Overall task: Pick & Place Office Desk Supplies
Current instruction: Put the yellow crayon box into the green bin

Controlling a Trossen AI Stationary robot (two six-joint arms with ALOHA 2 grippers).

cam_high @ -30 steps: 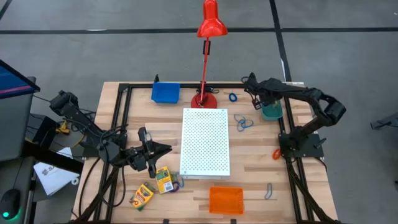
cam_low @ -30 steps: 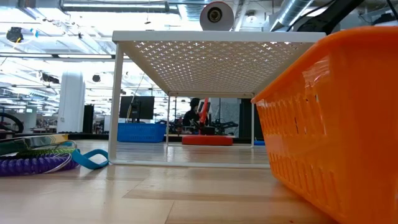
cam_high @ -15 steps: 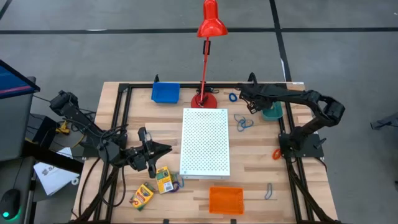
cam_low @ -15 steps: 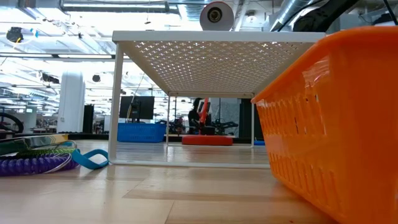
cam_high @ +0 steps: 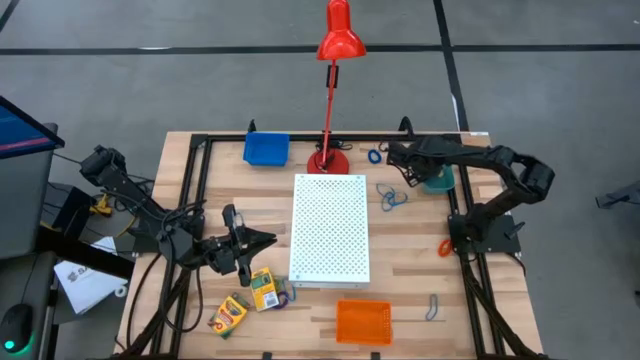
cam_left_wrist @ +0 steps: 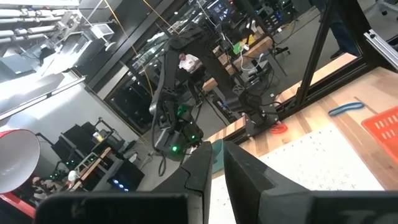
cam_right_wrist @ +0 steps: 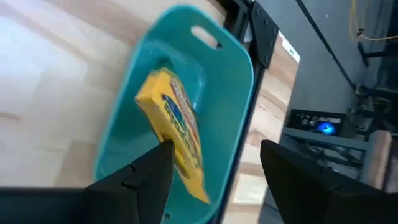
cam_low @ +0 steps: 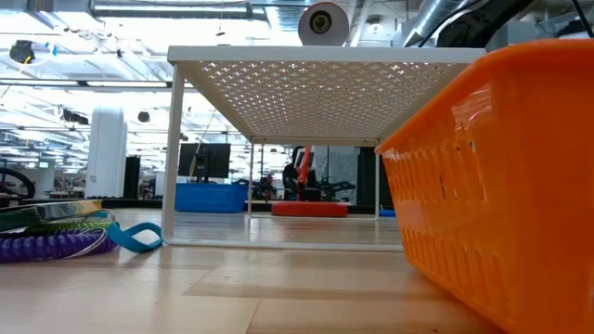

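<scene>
My left gripper (cam_high: 268,239): fingers nearly closed with only a thin gap between them, holding nothing; it hovers near the bench's left edge, pointing at the white perforated board (cam_high: 330,228).
Crayon boxes at the left: one yellow-and-green box (cam_high: 264,289) lies just in front of my left gripper, a second (cam_high: 229,314) lies closer to the front-left corner.
Purple coil (cam_low: 46,246): on the bench beside the nearer crayon box, with a blue loop (cam_low: 135,237) next to it in the low view.
Blue tray (cam_high: 266,149): at the back edge, left of the red lamp's base (cam_high: 327,161).
Orange tray (cam_high: 363,322): at the front edge, in front of the white board.
Blue loops (cam_high: 391,196): on the wood just right of the board; a small blue ring (cam_high: 374,156) lies near the back edge.
My right gripper (cam_high: 393,160): fingers wide apart and empty, above the teal tray (cam_high: 437,179).
Teal tray contents: a yellow crayon box (cam_right_wrist: 174,134) lies tilted inside it, clear of my fingers (cam_right_wrist: 143,177).
Orange clip (cam_high: 444,247): near the right edge, by my right arm's base.
Grey-blue clip (cam_high: 433,306): near the front-right corner.
</scene>
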